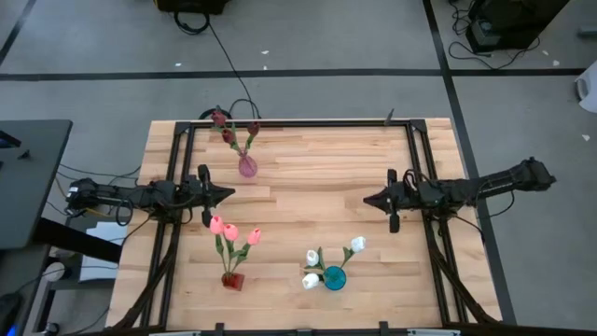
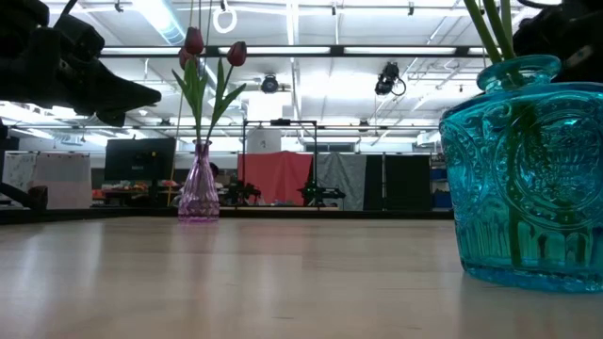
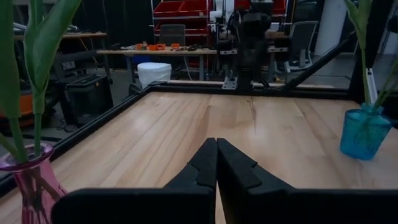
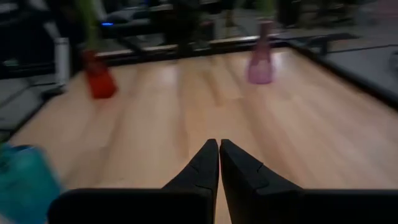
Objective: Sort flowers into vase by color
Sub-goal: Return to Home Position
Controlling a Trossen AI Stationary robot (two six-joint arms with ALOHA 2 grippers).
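Three maroon tulips (image 1: 226, 124) stand with their stems in a pink glass vase (image 1: 247, 167) near the table's far edge. Three pink tulips (image 1: 230, 231) stand in a red vase (image 1: 232, 279) near the near edge. Three white tulips (image 1: 322, 260) stand in a teal glass vase (image 1: 335, 277), which looms large in the low view (image 2: 528, 179). My left gripper (image 1: 230, 194) hovers shut at the table's left, between the pink and red vases. My right gripper (image 1: 367, 199) hovers shut at the table's right, pointing toward the table's middle.
The wooden tabletop (image 1: 308, 187) lies bare between the two grippers. A black metal frame (image 1: 298, 124) runs along the table's far edge and down both sides. Cables lie on the floor beyond the far edge.
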